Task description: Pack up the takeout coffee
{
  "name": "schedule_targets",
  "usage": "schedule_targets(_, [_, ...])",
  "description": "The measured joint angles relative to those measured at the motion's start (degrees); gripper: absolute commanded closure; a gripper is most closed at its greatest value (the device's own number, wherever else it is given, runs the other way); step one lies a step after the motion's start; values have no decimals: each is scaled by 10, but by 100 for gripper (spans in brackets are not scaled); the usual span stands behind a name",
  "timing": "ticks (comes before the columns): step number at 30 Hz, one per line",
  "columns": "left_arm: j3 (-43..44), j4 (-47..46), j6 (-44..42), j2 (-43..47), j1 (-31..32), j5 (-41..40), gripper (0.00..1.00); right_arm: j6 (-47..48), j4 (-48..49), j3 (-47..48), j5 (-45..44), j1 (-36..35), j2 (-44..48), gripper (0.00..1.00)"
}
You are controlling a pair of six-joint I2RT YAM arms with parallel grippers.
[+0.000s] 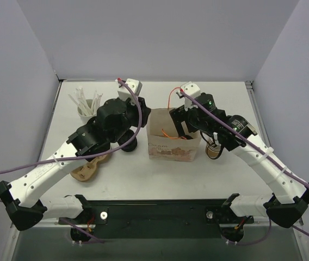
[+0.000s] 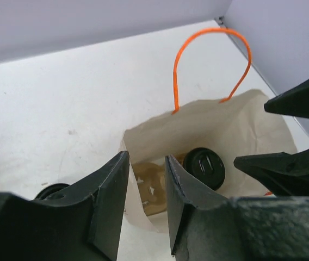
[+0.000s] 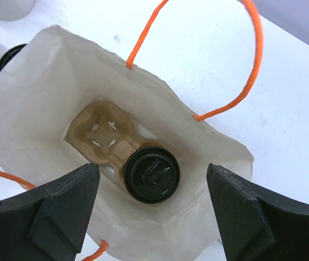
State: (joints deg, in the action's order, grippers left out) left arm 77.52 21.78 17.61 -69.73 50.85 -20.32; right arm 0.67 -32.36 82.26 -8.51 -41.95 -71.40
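The takeout coffee point(image 3: 152, 175), a cup under a round black lid, stands in one pocket of a brown pulp cup carrier point(image 3: 103, 130) at the bottom of a white paper bag point(image 3: 45, 92) with orange cord handles. It also shows as the black lid point(image 2: 204, 167) in the left wrist view. My right gripper point(image 3: 152, 212) hangs wide open over the bag's mouth, holding nothing. My left gripper point(image 2: 146, 206) is at the bag's point(image 1: 171, 147) left side, open, with nothing between its fingers.
A white cup of white sticks point(image 1: 86, 106) stands at the back left. Another brown carrier point(image 1: 89, 169) lies under the left arm. A black round object point(image 1: 128, 142) sits left of the bag, and a stack of tan-and-white paper cups point(image 1: 215, 148) right of it.
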Motion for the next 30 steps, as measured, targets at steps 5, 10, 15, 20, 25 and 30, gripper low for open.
schedule_targets(5, [27, 3, -14, 4, -1, -32, 55, -17, -14, 21, -16, 0, 0, 19])
schedule_targets(10, [68, 54, -26, 2, -5, -97, 52, -78, -62, 80, -62, 0, 2, 19])
schedule_targets(15, [80, 76, -32, 2, -59, -174, 50, -161, -104, 98, -80, 0, 64, 18])
schedule_targets(20, [80, 99, -19, -28, -188, -220, 50, -215, -143, 55, -80, 0, 173, 17])
schedule_targets(25, [62, 98, -6, -78, -280, -205, 51, -245, -177, 35, -79, 0, 249, 16])
schedule_targets(30, [-3, 89, 14, -109, -365, -102, 51, -247, -217, 12, -85, 0, 294, 15])
